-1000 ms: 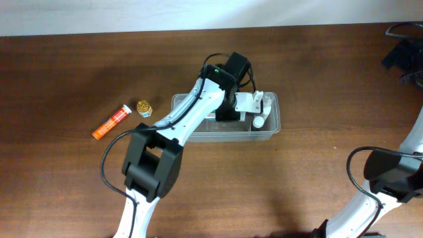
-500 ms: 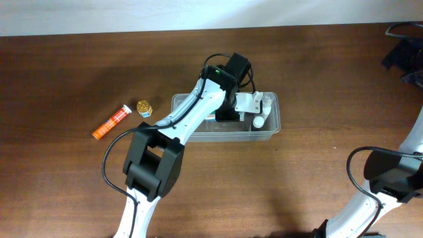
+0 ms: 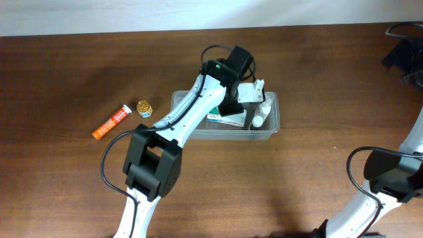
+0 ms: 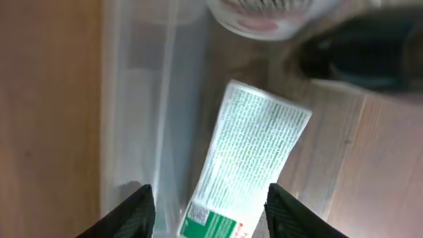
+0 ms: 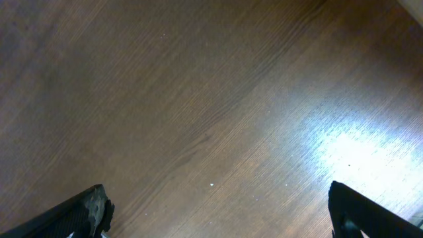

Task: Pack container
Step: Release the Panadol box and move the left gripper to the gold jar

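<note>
Box (image 4: pixel 254 165) lies in container (image 4: pixel 132 99) beneath left gripper (image 4: pixel 210 201), jaws apart.

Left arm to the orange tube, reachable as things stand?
Probably yes: the orange tube lies in the open outside the container, nothing over it, and the left gripper is open.

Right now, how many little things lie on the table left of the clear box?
2. An orange tube lies left of the container; a small gold item sits by the tube's white-capped end. The arm could hide more.
</note>
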### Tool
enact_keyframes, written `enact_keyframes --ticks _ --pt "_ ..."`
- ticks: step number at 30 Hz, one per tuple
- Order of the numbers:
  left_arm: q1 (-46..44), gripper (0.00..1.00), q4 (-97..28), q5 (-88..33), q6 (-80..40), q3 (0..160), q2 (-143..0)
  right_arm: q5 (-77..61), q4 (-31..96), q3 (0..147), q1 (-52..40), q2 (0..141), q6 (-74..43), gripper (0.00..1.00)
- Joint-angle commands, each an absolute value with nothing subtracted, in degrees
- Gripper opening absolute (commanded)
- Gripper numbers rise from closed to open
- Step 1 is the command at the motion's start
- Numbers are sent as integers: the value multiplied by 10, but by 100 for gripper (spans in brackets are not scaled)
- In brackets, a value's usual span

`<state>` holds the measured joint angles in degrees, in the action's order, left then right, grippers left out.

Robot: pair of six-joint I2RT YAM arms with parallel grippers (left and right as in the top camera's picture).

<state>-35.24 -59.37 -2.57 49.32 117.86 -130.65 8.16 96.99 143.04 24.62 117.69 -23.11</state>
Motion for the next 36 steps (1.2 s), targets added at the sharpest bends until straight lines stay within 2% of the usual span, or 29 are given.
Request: enact_keyframes --ticks 1,12,21,23,24,36 --pt "-347 55 -613 -21 439 1247 -1305 91 973 1438 248 1166 -227 98" --pt "-295 56 -742 -1 331 1420 -1305 91 973 1438 248 1166 -228 98" --pt "-165 60 -780 15 160 1424 -1305 91 973 1438 248 1166 -227 98" --pt "-136 77 -786 15 143 1423 -1305 91 973 1438 248 1166 -227 98" --pt "-124 98 -788 13 141 1422 -1305 91 973 1438 248 1166 -227 98" --pt "-44 99 -771 -13 112 1295 -1305 91 973 1438 248 1166 -227 98"
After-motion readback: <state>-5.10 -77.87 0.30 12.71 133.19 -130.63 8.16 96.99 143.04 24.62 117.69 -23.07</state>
